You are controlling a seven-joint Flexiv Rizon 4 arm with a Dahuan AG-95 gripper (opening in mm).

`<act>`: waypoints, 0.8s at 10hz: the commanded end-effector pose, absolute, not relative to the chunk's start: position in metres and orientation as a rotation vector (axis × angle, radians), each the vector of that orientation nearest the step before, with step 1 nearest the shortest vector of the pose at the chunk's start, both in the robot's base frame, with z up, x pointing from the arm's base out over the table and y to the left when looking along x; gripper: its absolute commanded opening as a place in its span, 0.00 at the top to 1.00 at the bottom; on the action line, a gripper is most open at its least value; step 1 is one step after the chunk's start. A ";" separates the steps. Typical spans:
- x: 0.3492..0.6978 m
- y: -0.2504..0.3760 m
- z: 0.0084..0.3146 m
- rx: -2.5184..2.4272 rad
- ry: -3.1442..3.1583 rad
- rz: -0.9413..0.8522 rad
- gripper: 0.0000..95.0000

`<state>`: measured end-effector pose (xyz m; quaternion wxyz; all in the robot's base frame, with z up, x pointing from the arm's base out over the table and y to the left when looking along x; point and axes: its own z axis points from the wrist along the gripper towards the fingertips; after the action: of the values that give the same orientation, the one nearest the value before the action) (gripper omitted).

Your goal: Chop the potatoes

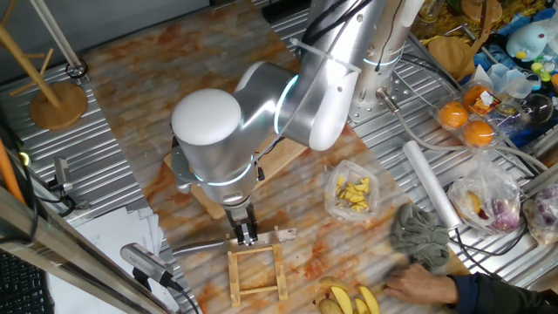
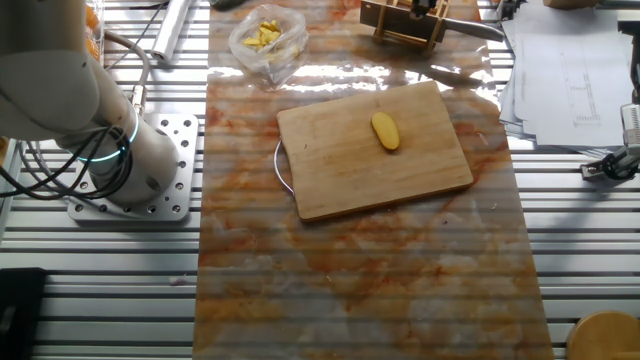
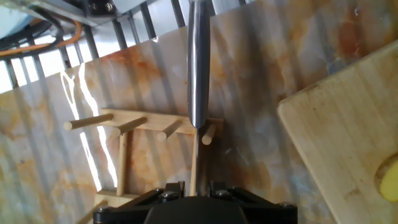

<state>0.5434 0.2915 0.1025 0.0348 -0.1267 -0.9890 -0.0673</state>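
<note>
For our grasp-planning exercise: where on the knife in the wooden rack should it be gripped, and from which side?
Grip the knife by its rounded steel handle, coming down from above. The handle juts free beyond the wooden rack, while the blade appears to sit edge-on between the rack's pegs.

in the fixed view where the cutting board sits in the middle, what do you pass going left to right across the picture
robot base → bag of yellow chunks → potato on the cutting board → paper sheets
</note>
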 end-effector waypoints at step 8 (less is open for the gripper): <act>0.543 0.293 0.073 -0.389 -3.043 -0.199 0.80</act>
<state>0.5432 0.2930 0.0698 0.0329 -0.1265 -0.9893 -0.0647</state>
